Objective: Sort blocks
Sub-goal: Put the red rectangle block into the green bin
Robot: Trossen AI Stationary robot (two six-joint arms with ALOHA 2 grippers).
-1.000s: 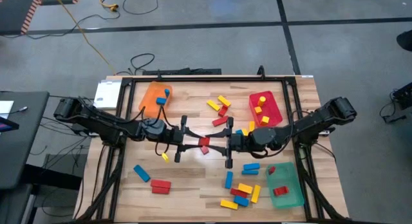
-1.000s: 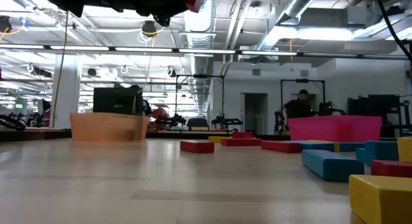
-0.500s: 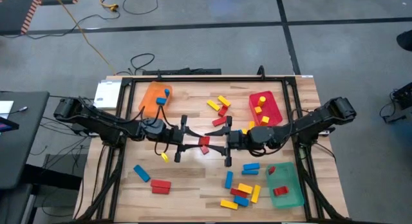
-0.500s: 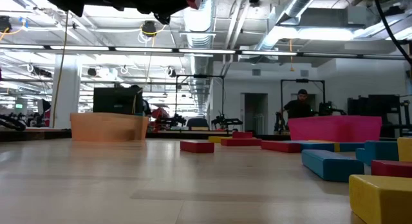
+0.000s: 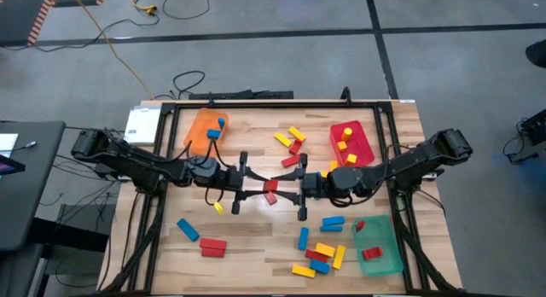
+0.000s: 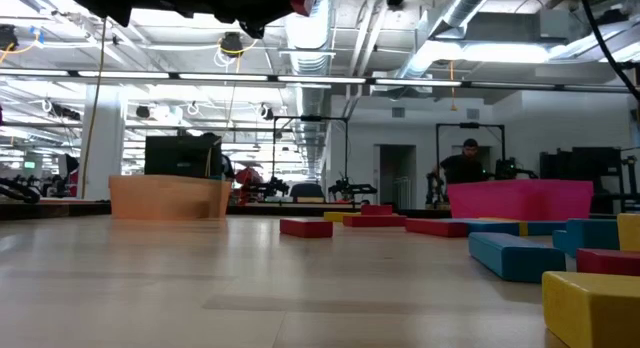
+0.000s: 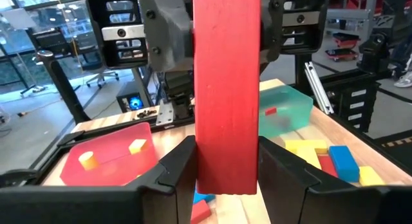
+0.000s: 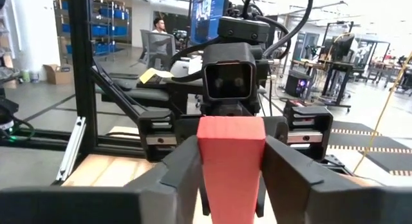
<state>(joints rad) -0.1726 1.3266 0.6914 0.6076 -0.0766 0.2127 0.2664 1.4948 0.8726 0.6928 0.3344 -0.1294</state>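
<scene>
Meeting above the middle of the surface (image 5: 256, 152) in the high view, the left pincer (image 5: 252, 188) and the right pincer (image 5: 290, 188) both clasped one red block (image 5: 270, 191), their fingers part-open around its opposite ends. An orange tray (image 5: 200, 126) sat at 10 o'clock with two blue blocks (image 5: 213, 133) in it, a red tray (image 5: 360, 148) at 2 o'clock with yellow blocks (image 5: 345, 137), and a green tray (image 5: 381, 241) at 5 o'clock. Loose blocks (image 5: 317, 250) clustered at 5 o'clock, just beside the green tray.

In the low view, that red block (image 6: 300, 2) hung at 12 o'clock, well above the surface; a person (image 6: 464, 166) stood far behind.

The left wrist view showed the red block (image 7: 226, 89) clamped between its own fingers (image 7: 170, 172), with the right arm's fingers on the far end.

The right wrist view showed the red block (image 8: 230, 163) gripped likewise, with the left arm facing.
</scene>
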